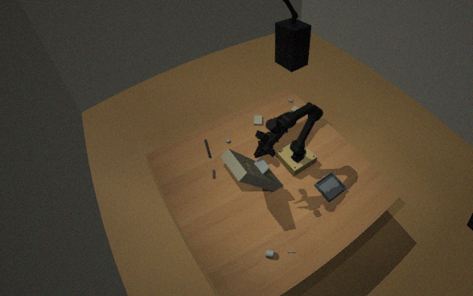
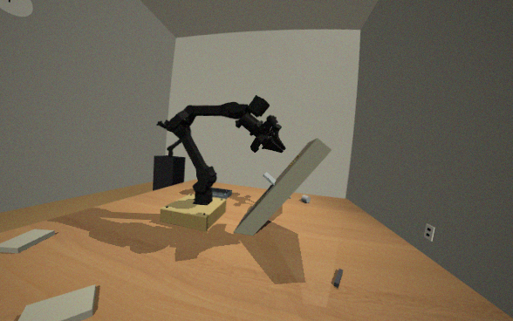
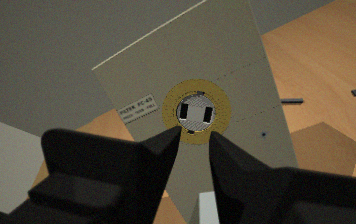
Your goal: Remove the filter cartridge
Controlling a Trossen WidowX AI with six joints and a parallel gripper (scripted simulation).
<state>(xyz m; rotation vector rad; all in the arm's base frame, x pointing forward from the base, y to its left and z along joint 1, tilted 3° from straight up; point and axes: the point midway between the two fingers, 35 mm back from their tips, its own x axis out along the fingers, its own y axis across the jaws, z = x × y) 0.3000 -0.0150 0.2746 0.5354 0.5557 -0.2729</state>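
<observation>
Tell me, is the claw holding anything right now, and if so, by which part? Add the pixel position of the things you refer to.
No, the gripper (image 1: 265, 154) (image 2: 284, 150) (image 3: 195, 134) holds nothing; the cartridge (image 3: 196, 114) is in the panel (image 1: 263, 182) (image 2: 283, 187) (image 3: 235, 55).

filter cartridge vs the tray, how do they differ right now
The filter cartridge is round; the tray is four-sided.
The cartridge sits in the tilted service panel; the tray lies flat on the table.
The cartridge's face has two dark slots; the tray is open-topped with raised walls.

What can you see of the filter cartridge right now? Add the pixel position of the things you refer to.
The filter cartridge (image 3: 196, 113) is a round, light grey, finely hatched disc with two dark slots side by side on its face. It sits in the sloping service panel (image 1: 248, 172) (image 2: 283, 189) (image 3: 235, 55), ringed by a yellow-brown band (image 3: 171, 111). The gripper (image 1: 265, 156) (image 2: 284, 151) (image 3: 195, 134) appears clear of it.
</observation>
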